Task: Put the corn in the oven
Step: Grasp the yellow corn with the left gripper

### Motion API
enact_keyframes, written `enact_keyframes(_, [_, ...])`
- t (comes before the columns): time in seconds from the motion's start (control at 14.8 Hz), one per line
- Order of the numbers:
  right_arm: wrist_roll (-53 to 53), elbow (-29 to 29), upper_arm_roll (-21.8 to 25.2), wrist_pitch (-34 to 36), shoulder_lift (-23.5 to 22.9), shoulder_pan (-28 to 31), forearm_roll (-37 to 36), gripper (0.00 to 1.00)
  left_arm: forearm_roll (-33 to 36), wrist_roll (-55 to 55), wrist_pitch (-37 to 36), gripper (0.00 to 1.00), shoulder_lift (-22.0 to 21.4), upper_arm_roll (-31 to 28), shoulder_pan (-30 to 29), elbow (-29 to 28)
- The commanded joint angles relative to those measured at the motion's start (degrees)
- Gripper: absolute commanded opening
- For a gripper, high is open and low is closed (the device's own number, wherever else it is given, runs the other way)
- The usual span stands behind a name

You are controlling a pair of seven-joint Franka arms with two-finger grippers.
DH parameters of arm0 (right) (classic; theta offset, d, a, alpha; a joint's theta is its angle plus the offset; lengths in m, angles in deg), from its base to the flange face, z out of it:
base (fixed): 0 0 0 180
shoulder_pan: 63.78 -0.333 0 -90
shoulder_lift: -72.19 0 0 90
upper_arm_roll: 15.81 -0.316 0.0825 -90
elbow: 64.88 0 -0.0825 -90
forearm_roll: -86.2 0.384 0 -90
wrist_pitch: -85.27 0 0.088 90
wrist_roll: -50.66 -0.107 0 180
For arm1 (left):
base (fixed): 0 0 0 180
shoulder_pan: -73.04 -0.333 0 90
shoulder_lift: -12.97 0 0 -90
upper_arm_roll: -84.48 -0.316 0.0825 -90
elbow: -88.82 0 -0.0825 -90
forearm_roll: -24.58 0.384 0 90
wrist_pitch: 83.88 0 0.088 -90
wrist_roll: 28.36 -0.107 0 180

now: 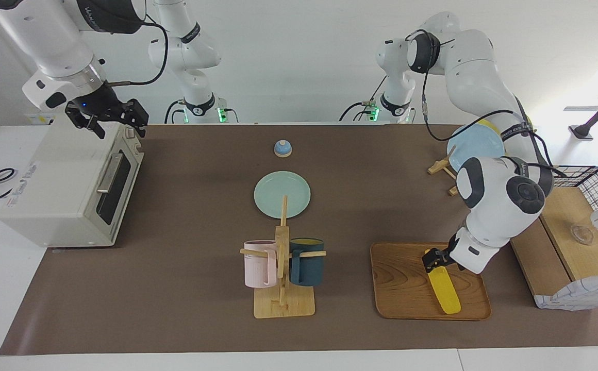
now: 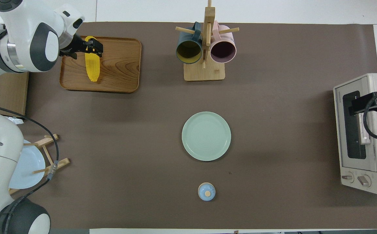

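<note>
The yellow corn lies on a wooden tray toward the left arm's end of the table. My left gripper hangs open low over the corn and holds nothing; whether it touches the cob I cannot tell. The off-white oven stands at the right arm's end with its dark glass door closed. Above the oven's top waits my right gripper, open and empty.
A mug rack with a pink and a dark blue mug stands beside the tray. A green plate and a small blue bell lie mid-table. A plate rack and a wooden shelf flank the left arm.
</note>
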Motion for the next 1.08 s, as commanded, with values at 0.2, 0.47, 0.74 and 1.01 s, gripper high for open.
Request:
enact_keyframes(0.2, [1.01,-0.27,-0.17,0.70,0.62,0.48,0.15,1.00,-0.37,-2.43,7.50,1.00,4.97,-0.51,0.02,1.20])
enact_keyframes(0.47, [0.92,-0.27,-0.26,0.70,0.62,0.48,0.15,1.00,-0.28,-2.96,9.10,1.00,5.33,-0.43,-0.59,0.58])
enact_keyframes(0.74, [0.92,-0.27,-0.17,0.78,0.62,0.39,0.15,1.00,-0.63,-3.31,7.44,0.00,5.24,-0.43,-0.77,1.02])
enact_keyframes(1.01, [0.92,-0.27,-0.17,0.70,0.62,0.48,0.15,1.00,-1.59,-3.05,2.36,0.00,1.40,-0.34,-0.68,0.76])
